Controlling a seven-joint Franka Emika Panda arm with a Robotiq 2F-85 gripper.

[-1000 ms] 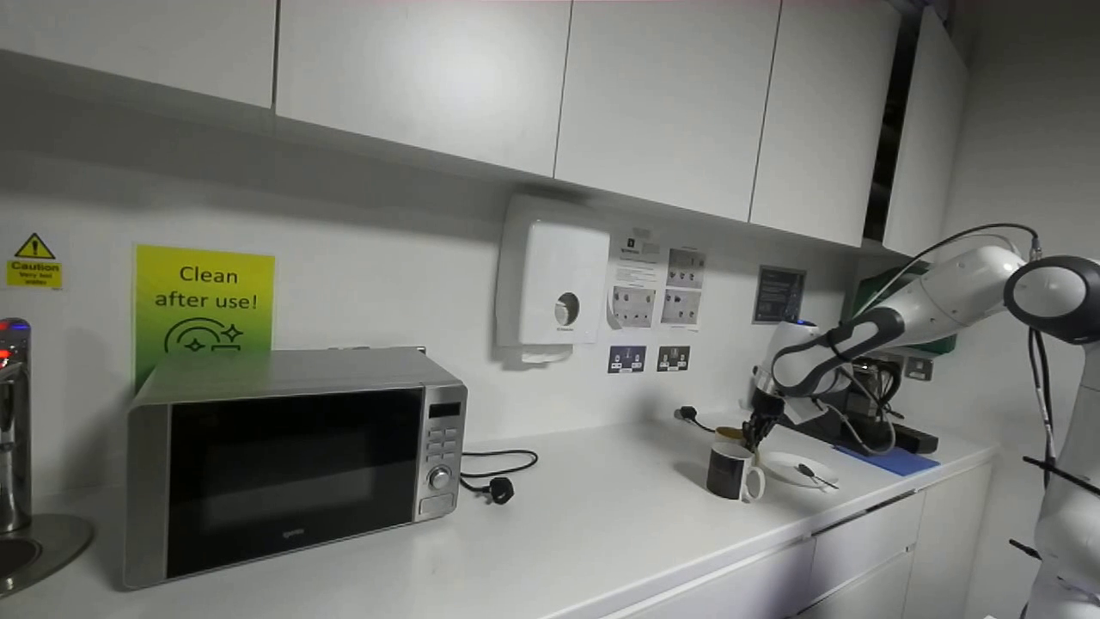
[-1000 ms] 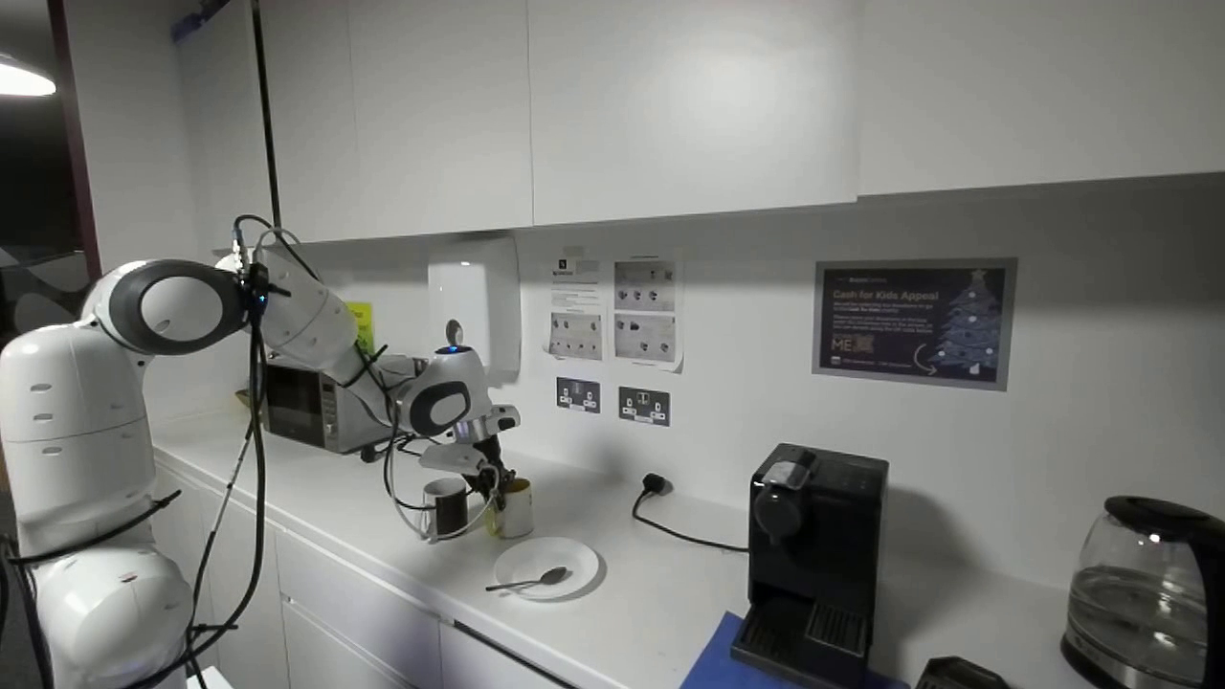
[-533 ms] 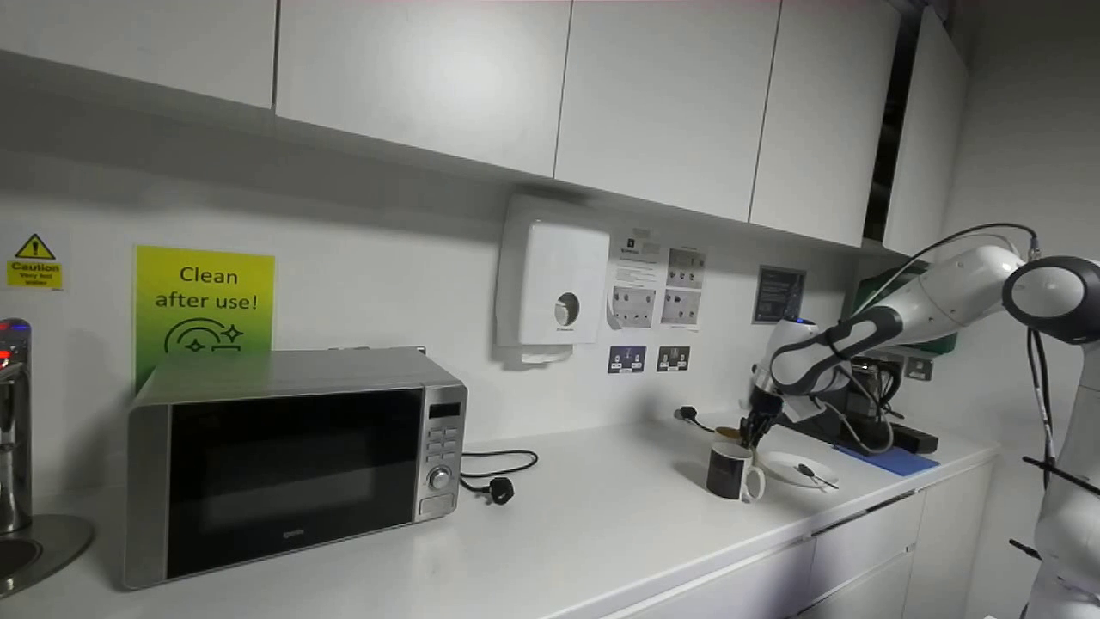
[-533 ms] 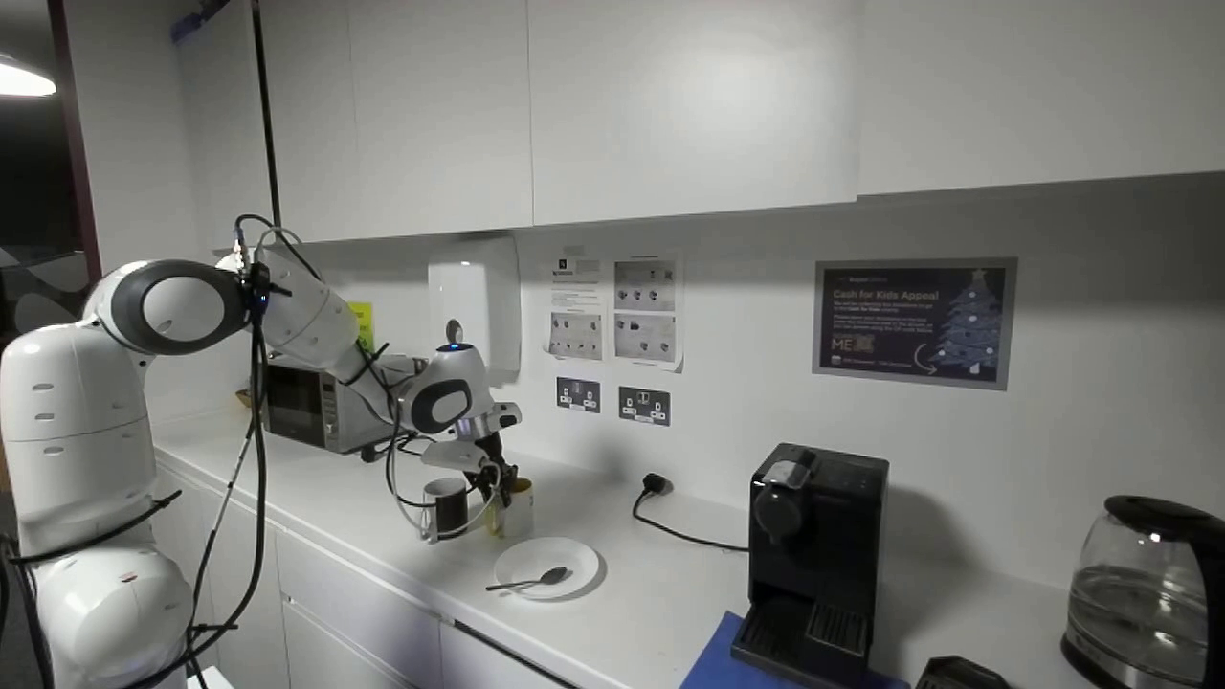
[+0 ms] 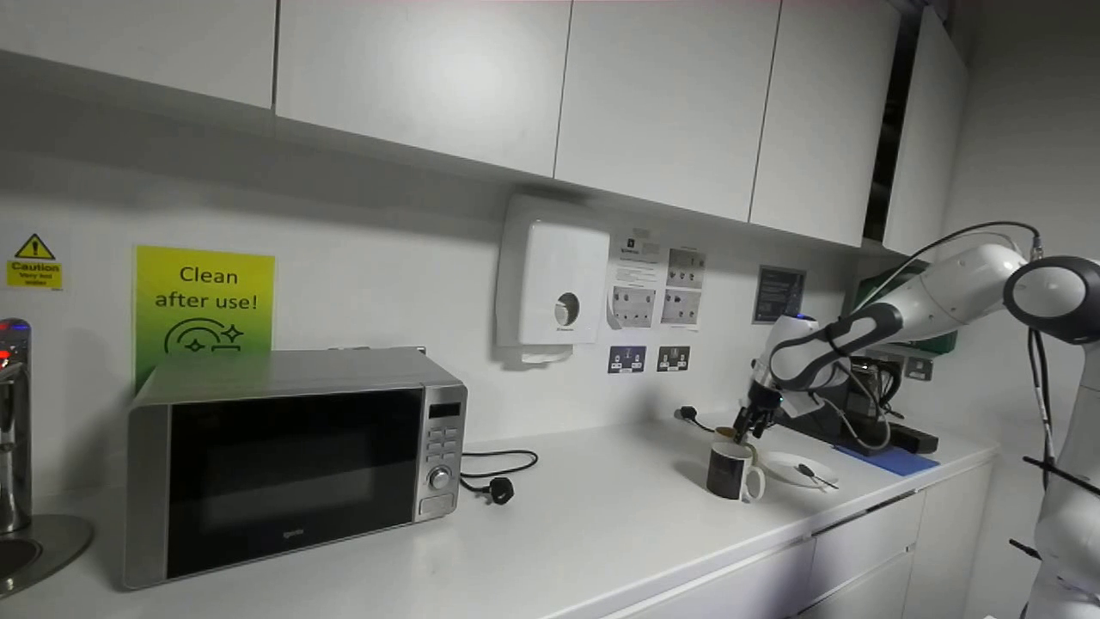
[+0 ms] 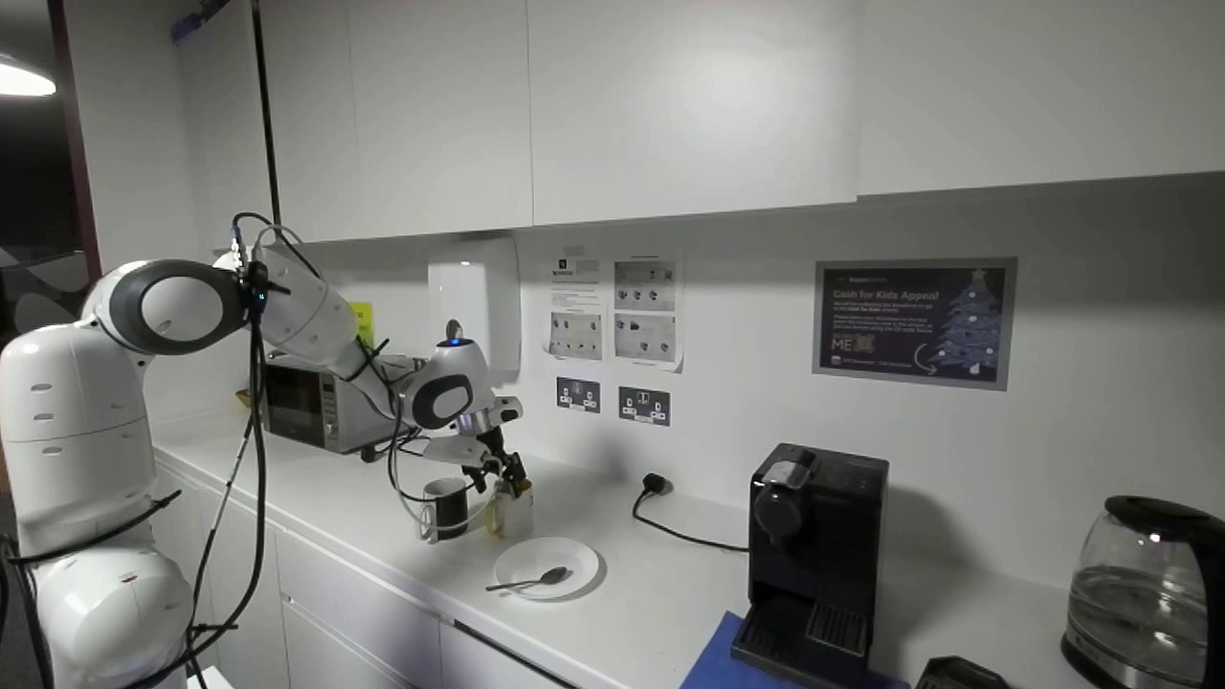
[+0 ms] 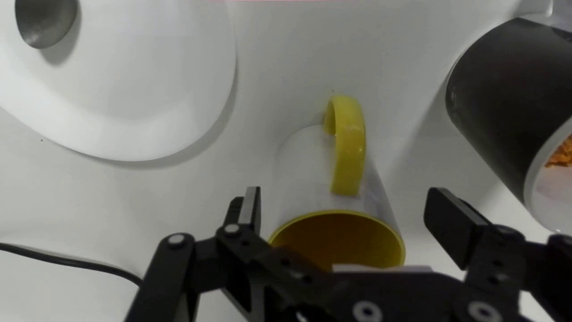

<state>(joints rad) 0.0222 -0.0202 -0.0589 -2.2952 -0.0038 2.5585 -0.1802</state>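
In the wrist view my gripper [image 7: 346, 203] stands open above a white mug [image 7: 304, 174] with a yellow inside and a yellow handle [image 7: 348, 143]. One finger appears on each side of the mug, with a visible gap at either side; nothing is gripped. Part of the near rim is hidden by the gripper body. Both exterior views show the gripper [image 6: 498, 477] just over the white mug [image 6: 518, 517], which stands upright on the counter. A black mug [image 7: 505, 103] with a white handle [image 5: 755, 484] stands beside it, holding orange bits [image 7: 562, 154].
A white plate [image 7: 147, 112] bearing a spoon [image 7: 44, 22] lies near the white mug. A black cable [image 7: 71, 264] runs along the counter. Farther off stand a coffee machine [image 6: 813, 545] on a blue mat [image 6: 713, 655], a glass jug [image 6: 1139, 593] and a microwave [image 5: 292, 481].
The gripper has gone from closed to wide apart, its fingers spreading, and has risen slightly. The mugs and the plate have stayed where they were.
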